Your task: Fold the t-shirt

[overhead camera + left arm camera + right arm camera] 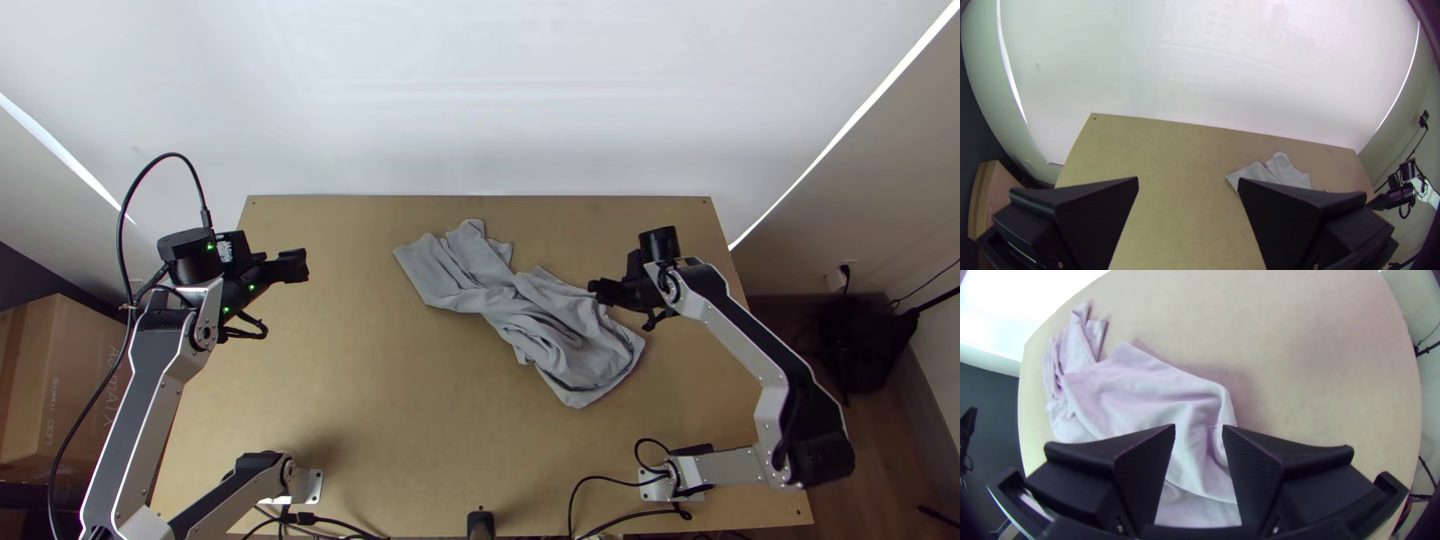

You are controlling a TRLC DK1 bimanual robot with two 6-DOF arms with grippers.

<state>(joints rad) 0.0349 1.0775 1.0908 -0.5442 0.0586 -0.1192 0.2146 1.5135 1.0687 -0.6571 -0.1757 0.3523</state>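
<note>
A broad white wall point(480, 90) rises behind the far edge of a light wooden table point(350, 400), the stage for a t-shirt and two robot arms. The left arm point(150, 370) extends up the table's left side, while the right arm point(745, 340) bends inward from its base at the near right.

Between them lies the gray t-shirt point(540, 310), rumpled and bunched on a slant across the middle and right of the table. Its far-left end splits into two spread flaps; its body narrows and twists at the middle, then widens into a creased mass at the near-right end.

A cardboard box point(75, 385) sits beyond the table's left edge, and a dark bundle point(860, 335) rests on the floor at right.

The left gripper point(301, 265), above the table's far-left part and well apart from the shirt, has its fingers point(1095, 210) spread wide. The right gripper point(594, 289) is at the shirt's right side, its fingers parted over gray fabric; whether they touch it cannot be told.

A black cable point(120, 235) loops beside the left arm, and a small black post point(481, 524) stands at the middle of the near edge.
</note>
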